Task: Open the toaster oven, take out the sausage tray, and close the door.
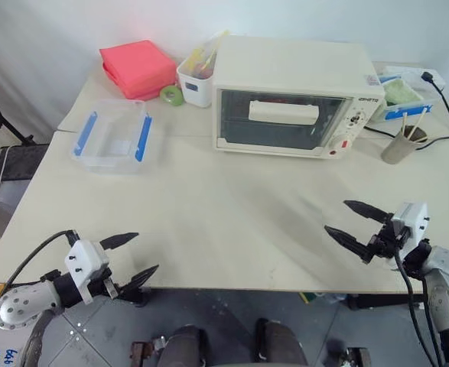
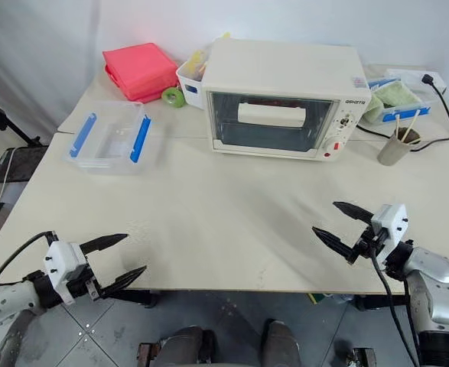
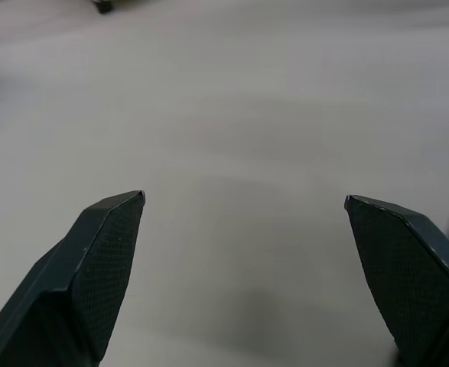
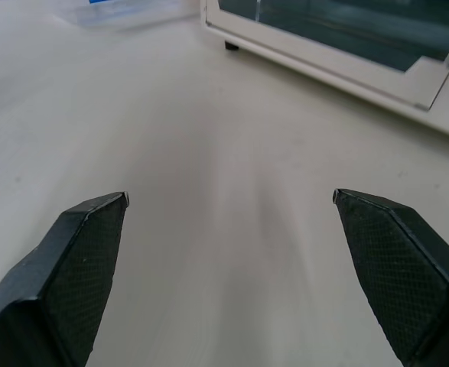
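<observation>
at the far side of the table [image 1: 232, 222], in the left eye view, the toaster oven [image 1: 293, 95] stands with its front turned toward the robot. the door [image 1: 279, 120] is shut, its bar handle [image 1: 283, 112] lying across the dark glass, so the sausage tray must be inside, behind the glass; i cannot make it out. to the left of the oven there is a clear plastic box [image 1: 112, 135] with blue latches, well apart from it, and a red folded cloth [image 1: 138, 67] behind that box. a paper cup [image 1: 401, 144] with sticks is near the oven's right side. the left hand [image 1: 128, 258] hangs at the near edge of the table, released and empty, and the right hand [image 1: 356, 222] hovers over the near right part, also released and holding nothing. both are far from the oven, probably a resting pose before the reach begins.

in the right eye view the same layout appears; the wide bare middle of the table gives room for the tray to be put down later.

in the left wrist view the two fingers [image 3: 102, 260] stand wide apart over the bare surface.

in the right wrist view the fingertips [image 4: 86, 252] are spread too, and they point toward the lower corner of the oven, so i judge this arm is better placed to go for the handle.
</observation>
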Controlling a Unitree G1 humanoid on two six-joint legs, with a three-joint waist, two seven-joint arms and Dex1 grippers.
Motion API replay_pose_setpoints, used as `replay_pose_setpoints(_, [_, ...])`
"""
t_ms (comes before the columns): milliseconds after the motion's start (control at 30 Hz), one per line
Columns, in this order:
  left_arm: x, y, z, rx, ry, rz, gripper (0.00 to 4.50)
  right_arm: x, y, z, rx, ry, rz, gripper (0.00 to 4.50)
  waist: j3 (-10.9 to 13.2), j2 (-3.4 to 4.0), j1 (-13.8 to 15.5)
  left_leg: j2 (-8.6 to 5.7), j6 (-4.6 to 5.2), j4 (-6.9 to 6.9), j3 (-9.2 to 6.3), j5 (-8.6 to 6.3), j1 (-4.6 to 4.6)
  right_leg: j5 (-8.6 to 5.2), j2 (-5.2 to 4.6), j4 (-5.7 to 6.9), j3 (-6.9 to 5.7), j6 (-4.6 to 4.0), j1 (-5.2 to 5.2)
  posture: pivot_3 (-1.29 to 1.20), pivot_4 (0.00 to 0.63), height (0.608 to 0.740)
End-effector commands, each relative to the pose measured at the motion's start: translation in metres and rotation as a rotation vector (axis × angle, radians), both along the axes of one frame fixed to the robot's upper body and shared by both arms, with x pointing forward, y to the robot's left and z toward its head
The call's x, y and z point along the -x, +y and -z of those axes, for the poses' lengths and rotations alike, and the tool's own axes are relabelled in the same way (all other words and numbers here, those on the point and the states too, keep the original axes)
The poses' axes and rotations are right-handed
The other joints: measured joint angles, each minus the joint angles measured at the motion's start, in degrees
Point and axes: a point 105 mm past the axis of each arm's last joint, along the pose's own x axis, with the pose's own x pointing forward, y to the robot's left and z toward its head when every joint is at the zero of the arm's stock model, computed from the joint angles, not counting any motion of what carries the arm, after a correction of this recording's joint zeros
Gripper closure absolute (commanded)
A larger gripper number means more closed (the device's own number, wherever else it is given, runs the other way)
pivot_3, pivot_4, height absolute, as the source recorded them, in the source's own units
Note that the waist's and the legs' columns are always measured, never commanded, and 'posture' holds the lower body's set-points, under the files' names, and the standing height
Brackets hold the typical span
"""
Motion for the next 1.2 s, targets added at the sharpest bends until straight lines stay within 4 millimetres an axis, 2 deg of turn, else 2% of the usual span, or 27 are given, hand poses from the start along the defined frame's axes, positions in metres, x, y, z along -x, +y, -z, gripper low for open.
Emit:
replay_pose_setpoints(33, [-0.006,-0.007,-0.016,0.059,-0.062,0.003,0.05,-0.007,0.008,-0.02,-0.05,-0.043,-0.014,0.0,0.0,0.0,-0.09,0.01,0.0,0.0,0.0,0.0,0.01,0.0,0.0,0.01,0.0,0.0,0.0,0.0,0.15,0.74])
replay_pose_setpoints(167, [-0.019,-0.015,-0.049,0.325,-0.046,0.031,0.05,-0.025,0.023,-0.049,-0.128,-0.056,-0.018,0.0,0.0,0.0,-0.3,0.07,-0.06,0.04,0.03,0.04,0.05,0.0,0.01,0.14,0.02,0.0,-0.02,0.0,0.15,0.74])
replay_pose_setpoints(267, [-0.022,-0.019,-0.063,0.418,-0.009,0.081,0.05,-0.035,0.027,-0.061,-0.15,-0.05,-0.001,0.0,0.0,0.01,-0.21,0.07,-0.1,0.07,0.0,0.06,0.06,0.01,0.02,0.2,0.03,-0.01,-0.03,0.0,0.15,0.74])
replay_pose_setpoints(367, [-0.038,-0.031,-0.086,0.459,-0.1,0.118,0.05,-0.064,0.035,-0.09,-0.236,-0.038,0.032,0.0,0.01,0.0,-0.24,0.03,-0.1,0.07,0.0,0.05,0.01,0.01,0.05,0.19,0.01,-0.01,-0.05,0.0,0.15,0.74])
replay_pose_setpoints(467, [-0.043,-0.045,-0.087,0.444,-0.114,0.155,0.05,-0.084,0.044,-0.107,-0.243,-0.077,0.064,0.0,0.0,0.02,-0.24,0.01,-0.08,0.19,0.03,0.07,-0.03,0.04,0.06,0.2,0.02,0.02,-0.04,0.0,0.15,0.74])
replay_pose_setpoints(667, [-0.049,-0.057,-0.079,0.445,-0.103,0.167,0.05,-0.093,0.068,-0.126,-0.259,-0.132,0.001,0.0,-0.01,0.03,-0.24,0.01,-0.22,0.08,0.48,-0.02,-0.17,0.0,0.46,0.12,-0.13,-0.05,-0.19,0.0,0.15,0.74])
replay_pose_setpoints(900, [-0.048,-0.058,-0.068,0.457,-0.078,0.144,0.05,-0.083,0.092,-0.137,-0.252,-0.205,-0.125,0.0,-0.01,0.01,-0.3,0.06,-0.26,0.15,0.62,0.02,-0.13,0.0,0.46,0.12,-0.05,-0.05,-0.21,0.0,0.15,0.74])
replay_pose_setpoints(1000, [-0.049,-0.055,-0.061,0.487,-0.058,0.107,0.05,-0.071,0.096,-0.123,-0.205,-0.18,-0.19,0.0,-0.01,0.02,-0.32,0.09,-0.26,0.14,0.62,0.02,-0.12,0.0,0.48,0.12,-0.05,-0.05,-0.21,0.0,0.15,0.74])
replay_pose_setpoints(1100, [-0.051,-0.053,-0.059,0.496,-0.054,0.09,0.05,-0.067,0.097,-0.118,-0.197,-0.18,-0.21,0.0,-0.01,0.01,-0.6,0.1,-0.27,0.08,0.65,0.01,-0.1,0.0,0.5,0.1,-0.04,-0.06,-0.22,0.0,0.15,0.74])
replay_pose_setpoints(1167, [-0.056,-0.053,-0.058,0.504,-0.046,0.07,0.05,-0.054,0.097,-0.104,-0.14,-0.193,-0.259,0.0,-0.01,0.01,-0.54,0.1,-0.27,0.08,0.66,0.02,-0.1,0.0,0.49,0.1,-0.04,-0.06,-0.23,0.0,0.15,0.74])
replay_pose_setpoints(1200, [-0.061,-0.053,-0.06,0.516,-0.049,0.063,0.05,-0.046,0.097,-0.091,-0.052,-0.213,-0.295,0.0,-0.01,0.01,-0.39,0.1,-0.27,0.09,0.64,0.02,-0.09,0.0,0.5,0.12,-0.04,-0.06,-0.22,0.0,0.15,0.74])
